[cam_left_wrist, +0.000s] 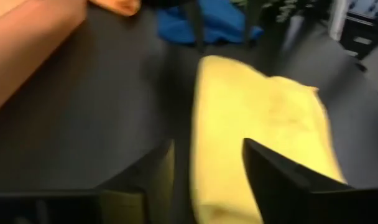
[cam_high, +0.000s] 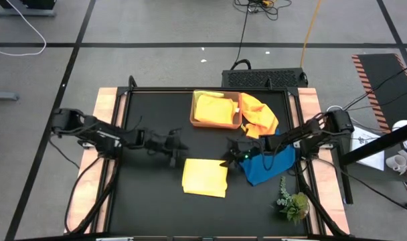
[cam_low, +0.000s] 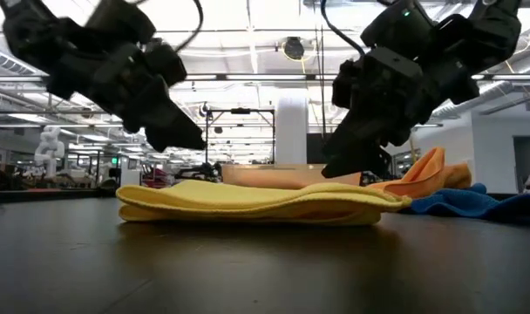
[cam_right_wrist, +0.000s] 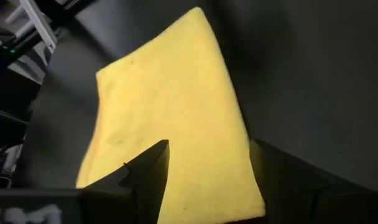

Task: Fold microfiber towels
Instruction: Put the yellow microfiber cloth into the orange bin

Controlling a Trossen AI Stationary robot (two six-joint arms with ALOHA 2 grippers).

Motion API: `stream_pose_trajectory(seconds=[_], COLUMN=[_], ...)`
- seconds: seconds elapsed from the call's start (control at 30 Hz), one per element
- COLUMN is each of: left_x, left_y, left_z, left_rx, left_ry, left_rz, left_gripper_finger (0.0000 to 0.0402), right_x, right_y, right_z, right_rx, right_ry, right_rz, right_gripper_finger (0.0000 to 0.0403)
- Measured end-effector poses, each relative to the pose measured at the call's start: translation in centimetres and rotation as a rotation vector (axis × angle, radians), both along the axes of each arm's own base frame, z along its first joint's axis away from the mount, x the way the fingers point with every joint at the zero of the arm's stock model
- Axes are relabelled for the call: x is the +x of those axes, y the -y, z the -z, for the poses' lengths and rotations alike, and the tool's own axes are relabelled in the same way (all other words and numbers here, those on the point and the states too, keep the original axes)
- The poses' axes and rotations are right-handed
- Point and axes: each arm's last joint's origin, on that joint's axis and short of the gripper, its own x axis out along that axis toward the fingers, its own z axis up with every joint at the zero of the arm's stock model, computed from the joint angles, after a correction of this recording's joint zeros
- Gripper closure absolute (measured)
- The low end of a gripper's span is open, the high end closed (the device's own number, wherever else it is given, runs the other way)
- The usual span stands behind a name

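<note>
Bright overhead lights in low view; left wrist view motion-blurred, others sharp.

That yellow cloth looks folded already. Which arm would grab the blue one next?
Probably the right. The right gripper hangs open beside the blue towel; the left gripper hovers open beside the folded yellow towel, farther away.

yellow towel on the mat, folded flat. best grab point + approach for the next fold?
Probably the yellow towel is best pinched at a corner of its edge nearest the left end effector, coming down from above. It lies flat in folded layers with nothing on it, so only a thin edge offers a pinch. Both end effectors are open; the right end effector hovers by the opposite corner.
</note>
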Motion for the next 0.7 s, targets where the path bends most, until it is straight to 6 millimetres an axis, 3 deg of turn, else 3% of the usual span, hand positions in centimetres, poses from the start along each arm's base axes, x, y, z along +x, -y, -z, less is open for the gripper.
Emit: stream_pose_trajectory(seconds=[0.17,0.33,0.7], left_x=[-0.5,-0.3,3.2], left_y=[-2.2,-2.6,-1.9], left_z=[0.8,2.1,4.6], left_rx=[-0.064,-0.159,-0.288], left_ry=[-0.095,-0.153,-0.259], left_rz=[-0.036,-0.054,0.043], left_gripper_finger=[0.0134,0.0094,0.0102], right_x=[-0.2,0.0,0.4], right_y=[0.7,0.7,0.3], right_z=[0.3,1.1,3.2], right_rx=[0.002,0.04,0.093], right_ry=[-0.036,-0.063,-0.118], right_rz=[0.006,-0.027,-0.042], right_gripper_finger=[0.017,0.0163,0.0163])
